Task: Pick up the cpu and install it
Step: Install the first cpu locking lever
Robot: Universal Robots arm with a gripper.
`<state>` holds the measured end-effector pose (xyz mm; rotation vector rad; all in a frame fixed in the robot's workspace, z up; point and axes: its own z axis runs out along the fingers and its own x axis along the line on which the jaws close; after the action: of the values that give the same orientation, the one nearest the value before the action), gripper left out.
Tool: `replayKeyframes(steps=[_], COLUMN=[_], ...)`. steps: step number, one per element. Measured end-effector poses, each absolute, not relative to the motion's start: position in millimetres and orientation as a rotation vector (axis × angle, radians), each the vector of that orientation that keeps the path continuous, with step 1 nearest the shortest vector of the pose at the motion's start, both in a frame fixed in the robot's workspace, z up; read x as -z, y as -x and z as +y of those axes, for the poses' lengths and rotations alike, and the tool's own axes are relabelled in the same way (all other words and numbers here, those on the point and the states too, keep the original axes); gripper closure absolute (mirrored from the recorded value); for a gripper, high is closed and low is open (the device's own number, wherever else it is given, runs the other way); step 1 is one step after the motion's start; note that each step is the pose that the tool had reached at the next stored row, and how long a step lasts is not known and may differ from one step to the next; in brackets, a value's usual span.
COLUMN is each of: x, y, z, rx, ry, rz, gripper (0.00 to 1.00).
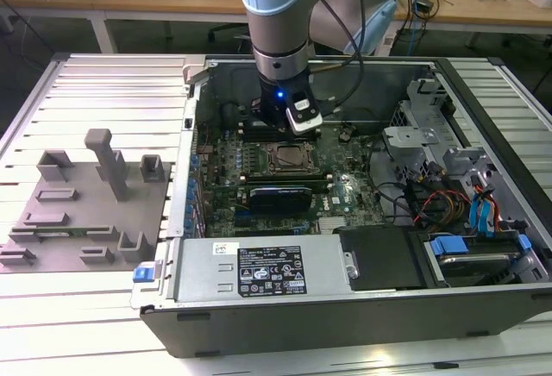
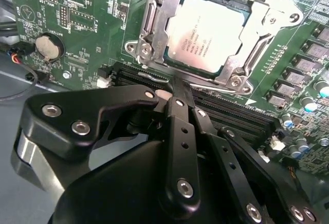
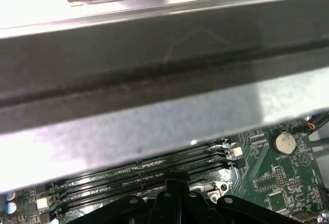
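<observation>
Silvery cpu [image 2: 204, 35] is sitting in its socket [image 2: 154, 26] just beyond the gripper [image 2: 178, 88], whose fingers are pressing together, holding nothing.

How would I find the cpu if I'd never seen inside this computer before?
Look into the open computer case on the table and find the big green motherboard. Near its middle, just ahead of the robot's claw, sits a metal socket frame. The cpu is the flat silvery square lying inside that frame, the one shiny plate among dark slots and small parts.
</observation>
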<state>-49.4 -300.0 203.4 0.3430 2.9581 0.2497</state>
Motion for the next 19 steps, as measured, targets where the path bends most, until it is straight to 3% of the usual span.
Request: replayKeyframes(steps=[19], x=[-198.3], y=[49.3], z=[-294.7], rx=[-0.209], ry=[-0.449], rz=[2.938], gripper=[0.89])
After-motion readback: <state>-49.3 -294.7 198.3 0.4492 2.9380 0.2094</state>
